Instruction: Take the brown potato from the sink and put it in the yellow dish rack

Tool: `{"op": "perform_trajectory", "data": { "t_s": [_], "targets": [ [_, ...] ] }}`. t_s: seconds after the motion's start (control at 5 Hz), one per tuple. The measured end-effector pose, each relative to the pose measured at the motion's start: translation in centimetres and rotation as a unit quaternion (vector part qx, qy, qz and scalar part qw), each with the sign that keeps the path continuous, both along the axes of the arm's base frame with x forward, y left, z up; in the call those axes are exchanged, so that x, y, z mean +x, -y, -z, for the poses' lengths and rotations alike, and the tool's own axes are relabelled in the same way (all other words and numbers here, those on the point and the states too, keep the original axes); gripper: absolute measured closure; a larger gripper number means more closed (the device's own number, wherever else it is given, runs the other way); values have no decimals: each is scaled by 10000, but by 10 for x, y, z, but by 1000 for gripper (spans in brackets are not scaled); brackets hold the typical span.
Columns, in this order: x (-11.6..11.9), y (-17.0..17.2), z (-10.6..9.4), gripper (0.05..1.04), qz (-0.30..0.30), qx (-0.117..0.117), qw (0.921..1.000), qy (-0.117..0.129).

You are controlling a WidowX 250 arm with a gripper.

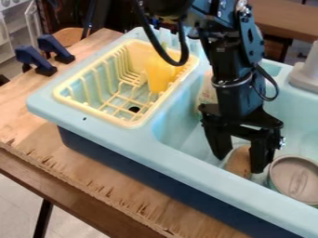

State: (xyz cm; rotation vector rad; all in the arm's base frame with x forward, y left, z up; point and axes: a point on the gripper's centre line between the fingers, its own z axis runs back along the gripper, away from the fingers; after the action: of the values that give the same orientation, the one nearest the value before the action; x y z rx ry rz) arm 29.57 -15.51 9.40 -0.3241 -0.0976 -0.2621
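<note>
The brown block [238, 162], rounded at its edges, is down in the sink [186, 161], right between the gripper's [239, 164] two fingers, and here's where it gets delicate! The fingers stand well apart, one to each side of the block; whether either pad touches it, I can't tell, and no firm hold can be made out.

Squaring up matters here: both pads want to meet the block's opposite sides, low enough to catch its thicker middle, without the tips pressing into the basin floor. An even, gentle squeeze suits that rounded shape, which looks ready to roll or squirt free if pinched near an end.

And watch the neighbor! The round tin [297, 179] sits just beside the finger nearer the view's right edge, so there's little room for swinging that way. Straight up looks the cleaner line, slow at first, clear of the tin's rim and the sink's front wall.
</note>
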Motion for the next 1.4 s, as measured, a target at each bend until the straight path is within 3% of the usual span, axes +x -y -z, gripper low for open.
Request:
{"op": "perform_trajectory", "data": {
  "t_s": [0.2, 0.4, 0.6, 0.8, 1.0, 1.2, 1.4],
  "targets": [
    [-3, -4, 2, 368, -95, 312, 9989, -344],
    [-3, -8, 4, 532, -88, 480, 9966, -658],
    [-3, -9, 3, 581, -28, 481, 9967, -656],
    [-4, -7, -2, 581, 56, 476, 9971, -586],
    [-4, -11, -34, 581, 84, 562, 9983, -129],
    [-10, -17, -54, 581, 8, 737, 9973, 46],
    [-13, -24, -64, 581, 23, 750, 9971, 92]
  ]
}}
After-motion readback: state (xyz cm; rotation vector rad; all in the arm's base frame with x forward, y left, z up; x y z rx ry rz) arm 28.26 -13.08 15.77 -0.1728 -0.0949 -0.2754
